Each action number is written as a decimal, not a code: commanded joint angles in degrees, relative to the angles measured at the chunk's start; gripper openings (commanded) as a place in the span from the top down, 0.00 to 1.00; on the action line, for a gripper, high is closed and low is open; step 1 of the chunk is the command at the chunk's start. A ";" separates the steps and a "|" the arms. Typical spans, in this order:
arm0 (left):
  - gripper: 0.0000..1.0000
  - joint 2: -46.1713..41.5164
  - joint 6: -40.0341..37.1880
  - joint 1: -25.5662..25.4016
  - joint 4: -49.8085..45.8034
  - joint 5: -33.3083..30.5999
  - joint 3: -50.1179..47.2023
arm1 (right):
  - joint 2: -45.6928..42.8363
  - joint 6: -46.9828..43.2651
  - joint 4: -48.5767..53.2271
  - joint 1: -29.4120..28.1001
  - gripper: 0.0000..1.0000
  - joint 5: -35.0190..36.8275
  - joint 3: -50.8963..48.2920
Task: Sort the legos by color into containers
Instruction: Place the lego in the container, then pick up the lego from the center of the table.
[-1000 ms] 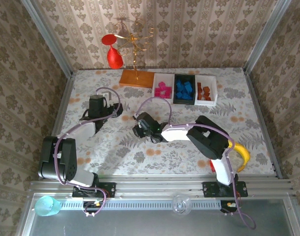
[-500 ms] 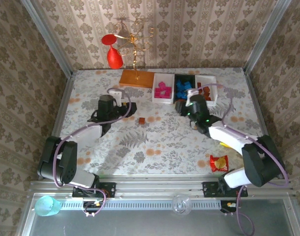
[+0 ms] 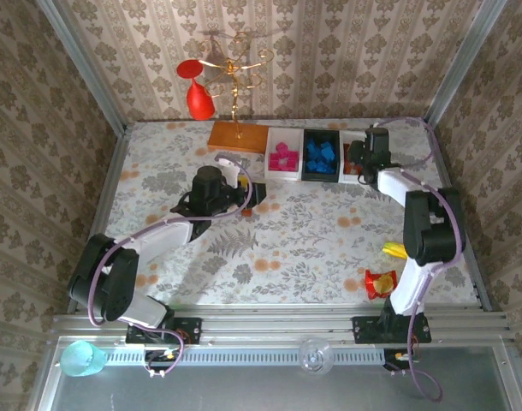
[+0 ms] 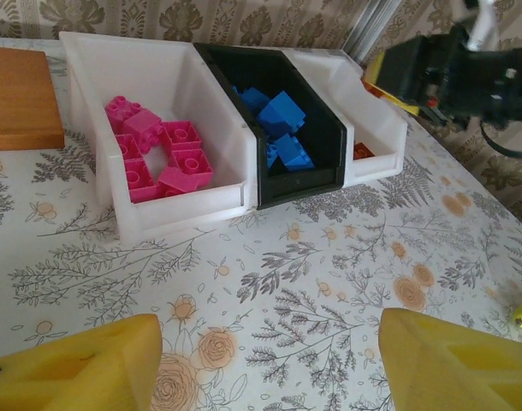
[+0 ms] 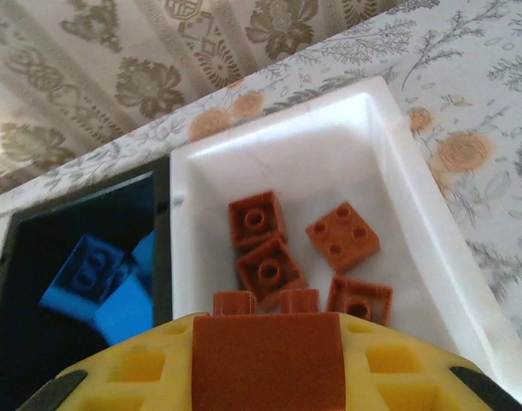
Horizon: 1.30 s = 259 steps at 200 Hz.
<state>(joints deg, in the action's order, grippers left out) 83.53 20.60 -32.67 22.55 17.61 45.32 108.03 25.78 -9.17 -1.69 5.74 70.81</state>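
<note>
One orange-brown lego (image 5: 268,364) — studs toward the white tray (image 5: 329,154).

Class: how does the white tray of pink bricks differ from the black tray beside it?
The white plastic tray holds magenta bricks; the black plastic tray holds blue bricks. The white one ends the row; the black one sits mid-row. Both are shallow rectangles of like size.

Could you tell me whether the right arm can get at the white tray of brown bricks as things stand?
Probably yes: the right fingers, shut on a brown brick, hang just over that open white tray, nothing between.
</note>
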 commanded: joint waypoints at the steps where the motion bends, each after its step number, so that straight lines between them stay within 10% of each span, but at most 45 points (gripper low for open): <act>1: 0.31 -1.30 -0.35 -0.36 0.29 0.10 0.08 | 3.68 -0.01 5.35 0.37 0.63 1.47 7.05; 85: 0.29 -3.54 -1.41 1.18 -3.77 -4.13 -1.50 | -10.02 -4.28 0.56 -3.28 0.37 2.30 -3.84; 142: 0.29 -4.03 1.37 6.12 -5.12 -4.86 -5.77 | -21.88 -8.16 -2.68 -19.32 0.29 0.81 -18.51; 259: 0.28 -10.62 1.46 17.36 -7.33 -7.41 -14.27 | 2.93 -13.15 0.88 -42.35 0.15 -1.46 -4.67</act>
<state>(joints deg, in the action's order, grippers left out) 75.09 21.08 -16.08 16.49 11.11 32.47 107.09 14.74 -10.24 -42.74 3.99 61.41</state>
